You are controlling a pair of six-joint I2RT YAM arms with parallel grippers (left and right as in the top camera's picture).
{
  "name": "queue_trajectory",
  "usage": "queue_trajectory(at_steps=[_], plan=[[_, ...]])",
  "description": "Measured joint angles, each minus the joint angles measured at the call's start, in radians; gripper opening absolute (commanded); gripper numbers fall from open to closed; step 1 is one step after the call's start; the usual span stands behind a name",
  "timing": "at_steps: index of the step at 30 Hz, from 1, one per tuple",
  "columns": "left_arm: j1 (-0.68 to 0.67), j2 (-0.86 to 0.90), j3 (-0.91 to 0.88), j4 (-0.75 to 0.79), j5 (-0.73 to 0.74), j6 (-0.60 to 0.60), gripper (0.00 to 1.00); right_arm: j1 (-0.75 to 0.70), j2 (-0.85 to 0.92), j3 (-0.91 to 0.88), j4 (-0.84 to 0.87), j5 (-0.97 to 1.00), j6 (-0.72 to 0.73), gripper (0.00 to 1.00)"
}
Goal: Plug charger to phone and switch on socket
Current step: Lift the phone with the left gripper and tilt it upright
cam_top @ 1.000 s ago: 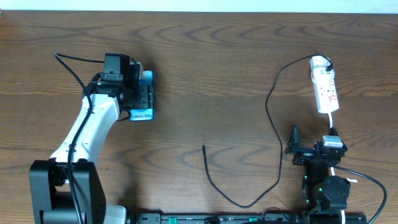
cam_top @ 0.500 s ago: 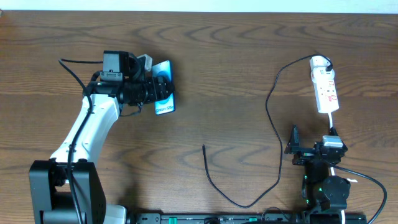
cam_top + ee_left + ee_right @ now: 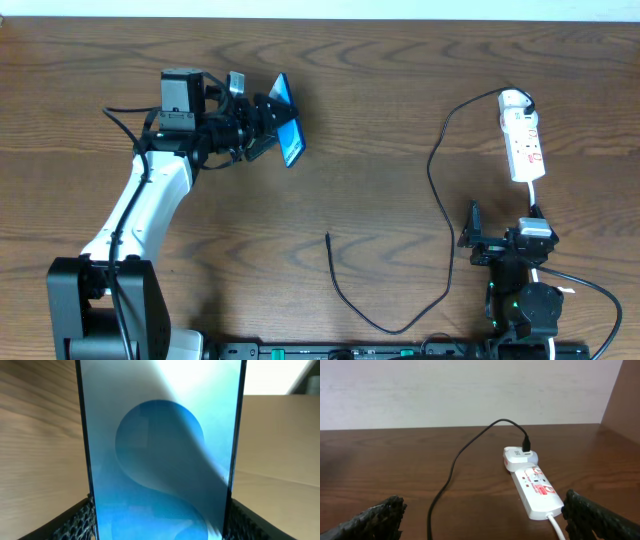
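The left gripper (image 3: pixel 266 130) is clamped on the phone (image 3: pixel 289 139), jaws spread across its width. It holds the phone clear of the table (image 3: pixel 400 70), tilted on edge, long axis running roughly 11 to 5 o'clock. The charger (image 3: pixel 437 190) has its plug tip (image 3: pixel 328 236) lying loose at about 5 o'clock from the phone. That gap is what the coming move turns on.

The right gripper (image 3: pixel 480 240) is spread wide and empty, with the tip out at its 9 o'clock and the socket (image 3: pixel 522 148) at 1 o'clock. It is probably the arm to fetch the plug.

The left wrist view shows only the blue screen between its fingers (image 3: pixel 82 519) — no cable. The right wrist view shows the socket's red markings, but not the tip.
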Motion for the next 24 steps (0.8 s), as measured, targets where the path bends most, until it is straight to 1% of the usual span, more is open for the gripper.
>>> queue_trajectory(at_steps=[1,8,17,24], plan=[[0.0,0.0,0.0,0.033,0.04,-0.067,0.07,0.0,0.0,0.0,0.0,0.0,0.0,0.99],[0.0,-0.001,-0.002,0.122,0.156,-0.294,0.07,0.0,0.0,0.0,0.0,0.0,0.0,0.99],[0.0,-0.001,-0.002,0.15,0.245,-0.532,0.07,0.0,0.0,0.0,0.0,0.0,0.0,0.99],[0.0,-0.001,-0.002,0.176,0.273,-0.666,0.07,0.0,0.0,0.0,0.0,0.0,0.0,0.99]])
